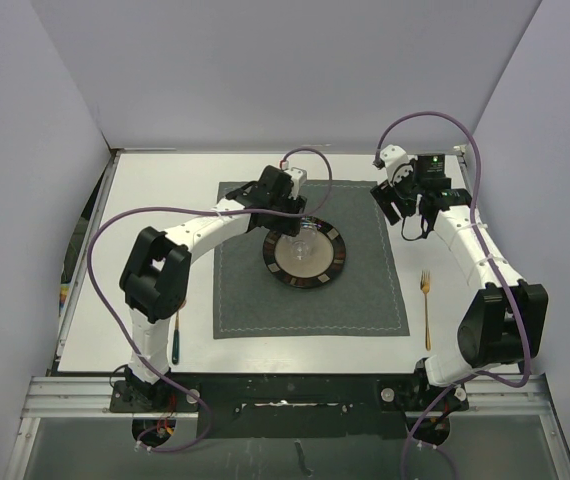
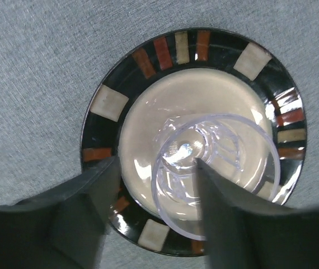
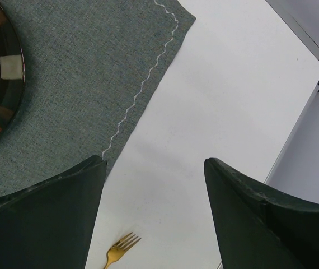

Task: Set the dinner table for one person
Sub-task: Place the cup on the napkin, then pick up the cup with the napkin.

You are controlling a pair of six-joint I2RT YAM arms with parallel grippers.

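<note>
The white dinner table (image 1: 165, 190) carries a dark grey placemat (image 1: 265, 300). A plate (image 1: 335, 262) with a black rim and coloured patches sits on the mat. A clear glass (image 1: 303, 243) stands on the plate's cream centre. My left gripper (image 1: 290, 225) hovers over the plate. In the left wrist view the plate (image 2: 112, 103) sits mid-frame and the glass (image 2: 232, 140) lies under the left gripper (image 2: 156, 165). Its jaws are apart, with the right finger over the glass mouth and the left finger outside the rim. My right gripper (image 1: 397, 208) is open and empty above the mat's far right corner.
A gold fork (image 1: 426, 300) lies on the table right of the mat, and its tines show in the right wrist view (image 3: 117, 253). A dark green-handled utensil (image 1: 176, 338) lies by the left arm's base. Grey walls enclose the table, whose right edge (image 3: 294, 134) is near.
</note>
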